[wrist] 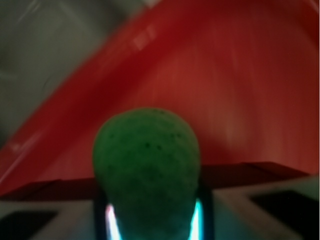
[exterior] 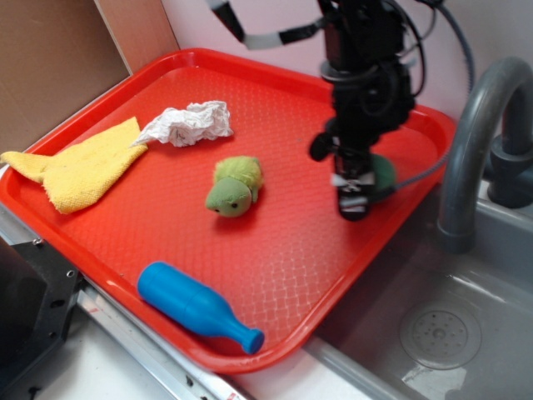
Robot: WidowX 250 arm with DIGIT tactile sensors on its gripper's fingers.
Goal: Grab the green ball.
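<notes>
One gripper (exterior: 354, 196) stands over the right part of the red tray (exterior: 275, 83), clenched on the green ball (exterior: 385, 177); the wrist view shows the ball (wrist: 146, 170) wedged between both fingers. Left of it, mid-tray, lies a plush turtle (exterior: 233, 187). Farther left sit a crumpled white paper (exterior: 190, 122) and a yellow cloth (exterior: 83, 167). A blue bottle (exterior: 196, 307) lies by the front rim. A grey tap (exterior: 475, 142) rises right of the tray.

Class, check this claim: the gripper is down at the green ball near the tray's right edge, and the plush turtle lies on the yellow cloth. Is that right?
Not quite. The plush turtle lies on the bare red tray, apart from the yellow cloth, as the exterior view shows. The gripper is indeed down at the green ball near the tray's right edge.
</notes>
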